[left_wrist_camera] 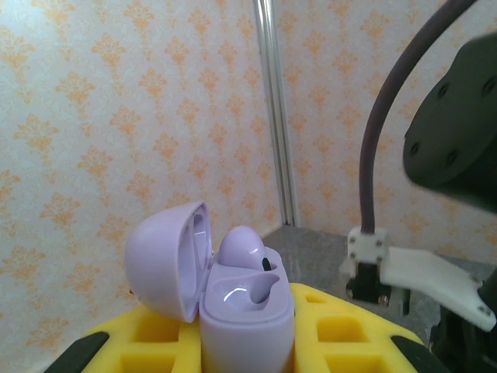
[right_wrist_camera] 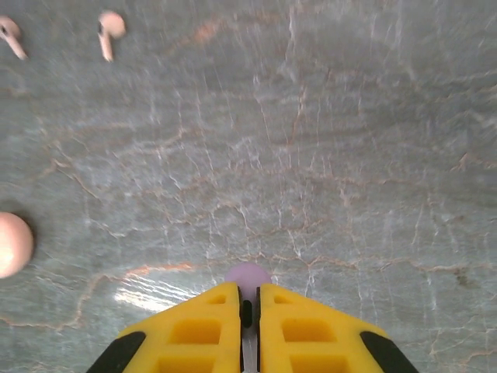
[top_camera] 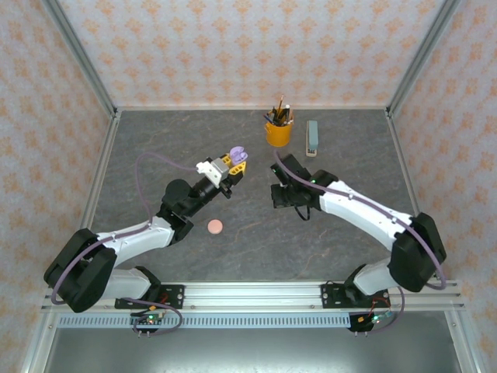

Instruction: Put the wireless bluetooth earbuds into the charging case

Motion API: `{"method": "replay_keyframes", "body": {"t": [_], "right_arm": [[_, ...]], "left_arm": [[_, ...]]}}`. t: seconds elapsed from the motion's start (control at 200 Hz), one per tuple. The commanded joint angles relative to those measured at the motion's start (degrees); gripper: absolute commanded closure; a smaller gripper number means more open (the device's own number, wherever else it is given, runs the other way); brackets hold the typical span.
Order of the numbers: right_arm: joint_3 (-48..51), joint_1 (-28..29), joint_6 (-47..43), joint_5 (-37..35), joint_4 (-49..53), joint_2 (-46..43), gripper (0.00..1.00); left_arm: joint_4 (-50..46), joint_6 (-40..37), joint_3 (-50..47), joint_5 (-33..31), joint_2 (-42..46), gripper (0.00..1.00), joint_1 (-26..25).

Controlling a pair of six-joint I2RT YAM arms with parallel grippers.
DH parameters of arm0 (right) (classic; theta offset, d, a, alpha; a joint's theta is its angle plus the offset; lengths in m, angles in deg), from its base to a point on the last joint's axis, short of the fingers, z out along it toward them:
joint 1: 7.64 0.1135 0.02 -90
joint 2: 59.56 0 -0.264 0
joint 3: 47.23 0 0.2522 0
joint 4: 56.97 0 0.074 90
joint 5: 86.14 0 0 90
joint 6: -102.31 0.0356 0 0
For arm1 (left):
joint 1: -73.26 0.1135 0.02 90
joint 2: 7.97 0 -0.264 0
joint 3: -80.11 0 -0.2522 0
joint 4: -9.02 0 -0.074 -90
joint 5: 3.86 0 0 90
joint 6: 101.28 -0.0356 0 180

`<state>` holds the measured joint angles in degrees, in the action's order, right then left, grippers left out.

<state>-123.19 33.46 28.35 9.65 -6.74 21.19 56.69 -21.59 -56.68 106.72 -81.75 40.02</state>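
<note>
Raised mid-table, the left gripper clamps the open lilac case. Its lid hangs left, the seated bud sits inside, and the free socket opens away from the fingers. Near its right, the right gripper pinches the lilac earbud, stem along the fingers, head past the tips. Risks: the thin pinch lets it twist or drop; a misaligned stem jams on the rim.
</note>
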Motion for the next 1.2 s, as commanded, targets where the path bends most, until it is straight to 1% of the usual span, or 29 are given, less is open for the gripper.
{"method": "replay_keyframes", "body": {"t": [0.0,0.205,0.335,0.565,0.901,1.006,1.196], "right_arm": [[0.3,0.1,1.0,-3.4,-1.5,-4.1,0.89],[-0.2,0.1,0.9,-5.0,-1.8,-9.7,0.88],[-0.2,0.1,0.8,-3.6,-1.0,-9.5,0.89],[5.8,0.1,2.1,-1.5,-5.4,-5.4,0.89],[15.5,0.1,5.6,0.4,-18.1,5.4,0.9],[17.1,0.0,6.2,1.2,-20.0,7.4,0.91],[18.9,0.1,6.7,2.1,-21.0,8.3,0.9]], "left_arm": [[0.3,0.7,2.1,1.1,-0.8,1.0,0.3],[0.4,1.2,2.6,1.3,-2.3,1.0,0.2],[0.4,1.4,2.8,1.3,-3.0,1.0,0.1],[0.7,1.6,2.7,1.0,-3.4,1.0,-0.1],[1.0,1.6,2.3,0.8,-2.9,1.0,-0.2],[1.3,1.7,2.2,0.8,-3.1,1.0,-0.2],[1.7,1.8,2.1,0.8,-3.3,1.0,-0.2]]}}
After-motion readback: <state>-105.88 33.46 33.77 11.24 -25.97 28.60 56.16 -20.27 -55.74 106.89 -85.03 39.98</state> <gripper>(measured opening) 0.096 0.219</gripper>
